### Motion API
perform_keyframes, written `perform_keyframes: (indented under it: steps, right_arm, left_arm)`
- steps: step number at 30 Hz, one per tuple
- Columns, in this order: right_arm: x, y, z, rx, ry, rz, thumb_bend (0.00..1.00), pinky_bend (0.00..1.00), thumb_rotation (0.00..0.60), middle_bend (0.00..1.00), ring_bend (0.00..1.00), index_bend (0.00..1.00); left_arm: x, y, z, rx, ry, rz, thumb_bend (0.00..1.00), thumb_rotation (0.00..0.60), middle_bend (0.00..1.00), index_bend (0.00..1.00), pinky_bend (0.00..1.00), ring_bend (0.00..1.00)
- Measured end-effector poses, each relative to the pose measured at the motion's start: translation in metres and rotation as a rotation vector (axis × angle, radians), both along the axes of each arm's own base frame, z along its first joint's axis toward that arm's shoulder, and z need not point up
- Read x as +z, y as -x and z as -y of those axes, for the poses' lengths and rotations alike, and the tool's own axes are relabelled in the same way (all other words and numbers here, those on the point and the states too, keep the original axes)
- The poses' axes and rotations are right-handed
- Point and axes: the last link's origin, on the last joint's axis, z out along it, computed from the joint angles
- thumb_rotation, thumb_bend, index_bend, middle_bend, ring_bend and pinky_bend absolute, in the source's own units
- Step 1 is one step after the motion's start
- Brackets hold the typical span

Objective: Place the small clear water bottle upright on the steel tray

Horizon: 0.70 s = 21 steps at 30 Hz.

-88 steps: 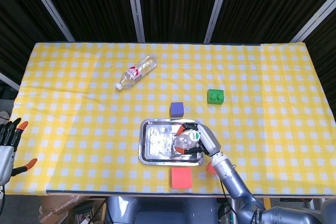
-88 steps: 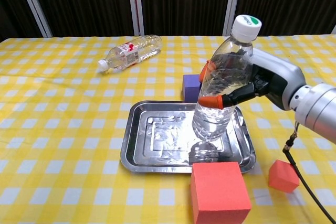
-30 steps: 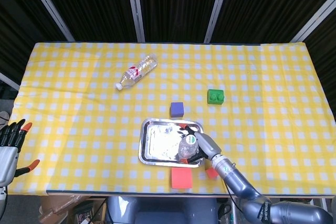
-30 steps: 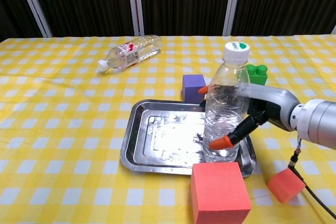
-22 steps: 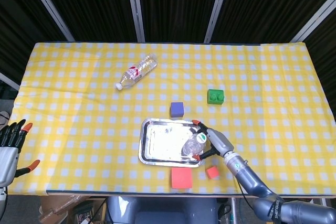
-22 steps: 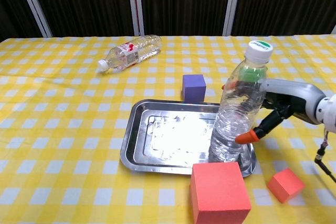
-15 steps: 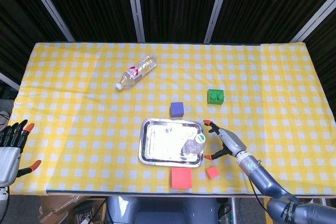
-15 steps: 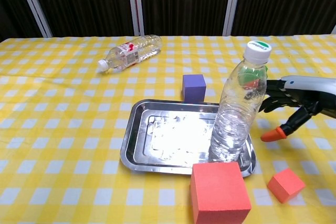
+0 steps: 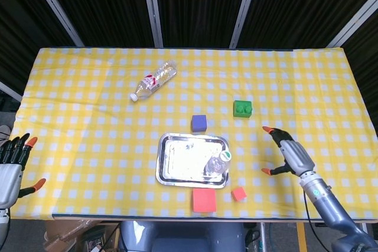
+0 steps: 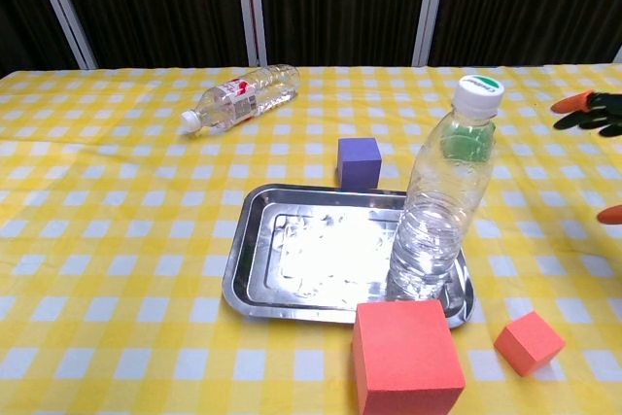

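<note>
The small clear water bottle [image 10: 439, 203] with a white and green cap stands upright in the right front corner of the steel tray [image 10: 292, 269]; from above the bottle [image 9: 219, 163] and the tray [image 9: 177, 157] show near the table's front. My right hand [image 9: 289, 153] is off to the right of the tray, fingers spread, holding nothing. Only its orange-tipped black fingers show at the chest view's right edge. My left hand [image 9: 10, 160] hangs open beyond the table's left front corner.
A larger labelled bottle [image 9: 155, 79] lies on its side at the back left. A purple cube [image 9: 199, 123] sits just behind the tray, a green brick [image 9: 242, 108] farther right. A big red cube [image 10: 406, 357] and a small red cube [image 10: 529, 343] lie in front of the tray.
My right hand set the bottle down on the tray, let go of it and drew away to the right. The bottle stays standing. The left hand has barely moved.
</note>
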Motion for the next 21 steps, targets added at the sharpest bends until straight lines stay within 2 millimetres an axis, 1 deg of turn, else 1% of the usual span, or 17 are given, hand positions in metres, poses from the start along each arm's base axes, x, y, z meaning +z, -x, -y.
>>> perform_keyframes:
  steps: [4, 6, 8, 11, 15, 17, 21]
  right_arm:
    - [0.024, 0.015, -0.017, 0.057, 0.174, -0.181, 0.05, 0.00, 0.600, 0.10, 0.00, 0.04]
    - [0.036, 0.026, -0.031, 0.063, 0.261, -0.270, 0.05, 0.00, 0.600, 0.10, 0.00, 0.04]
    - [0.046, 0.037, -0.044, 0.061, 0.338, -0.326, 0.06, 0.00, 0.600, 0.10, 0.00, 0.05]
    - [0.056, 0.051, -0.056, 0.071, 0.426, -0.378, 0.06, 0.00, 0.600, 0.10, 0.00, 0.05]
    - [0.064, 0.069, -0.071, 0.070, 0.479, -0.435, 0.06, 0.00, 0.600, 0.10, 0.00, 0.06]
    - [0.066, 0.073, -0.075, 0.062, 0.484, -0.434, 0.06, 0.00, 0.600, 0.09, 0.00, 0.07]
    - [0.066, 0.072, -0.076, 0.058, 0.484, -0.449, 0.06, 0.00, 0.600, 0.08, 0.00, 0.07]
  left_arm:
    - [-0.001, -0.001, 0.001, -0.006, 0.005, -0.005, 0.13, 0.600, 0.00, 0.00, 0.00, 0.00]
    - [-0.001, -0.002, 0.002, -0.008, 0.004, -0.009, 0.13, 0.600, 0.00, 0.00, 0.00, 0.00]
    - [-0.002, -0.002, 0.002, -0.006, 0.004, -0.011, 0.13, 0.600, 0.00, 0.00, 0.00, 0.00]
    - [-0.002, -0.001, 0.002, -0.002, 0.001, -0.012, 0.13, 0.600, 0.00, 0.00, 0.00, 0.00]
    - [0.001, 0.000, 0.001, 0.000, -0.007, -0.008, 0.13, 0.600, 0.00, 0.00, 0.00, 0.00]
    - [0.002, 0.000, 0.000, 0.002, -0.014, -0.004, 0.13, 0.600, 0.00, 0.00, 0.00, 0.00]
    - [0.005, 0.003, 0.000, 0.010, -0.020, -0.002, 0.13, 0.600, 0.00, 0.00, 0.00, 0.00]
